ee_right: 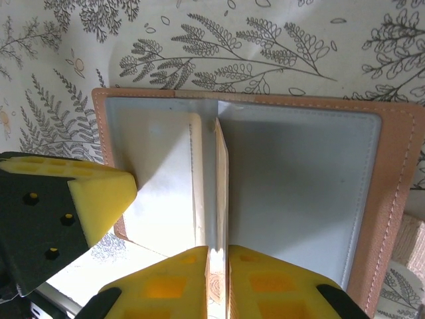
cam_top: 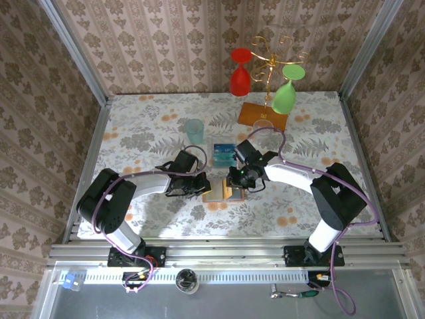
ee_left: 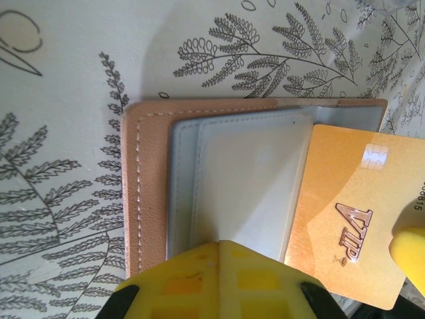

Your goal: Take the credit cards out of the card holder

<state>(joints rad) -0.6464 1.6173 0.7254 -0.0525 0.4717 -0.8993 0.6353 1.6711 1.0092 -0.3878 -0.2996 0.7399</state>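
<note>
The card holder point(ee_left: 149, 186) lies open on the floral tablecloth, tan outside with grey-blue pockets point(ee_right: 299, 179). My left gripper point(ee_left: 219, 244) is shut, its joined yellow tips pressing on the holder's left pocket. A gold-orange credit card point(ee_left: 345, 199) marked VIP sticks out of the holder. In the right wrist view this card point(ee_right: 220, 166) appears edge-on, rising from the holder's middle fold. My right gripper point(ee_right: 217, 249) is part open around its near edge, jaws close on either side. In the top view both grippers meet over the holder point(cam_top: 222, 193).
A small stack of blue-teal cards point(cam_top: 223, 154) lies just behind the holder. A teal tumbler point(cam_top: 194, 131) stands at the back left of them. A gold rack on an orange wooden base point(cam_top: 262, 114) holds a red glass point(cam_top: 240, 72) and a green glass point(cam_top: 285, 93).
</note>
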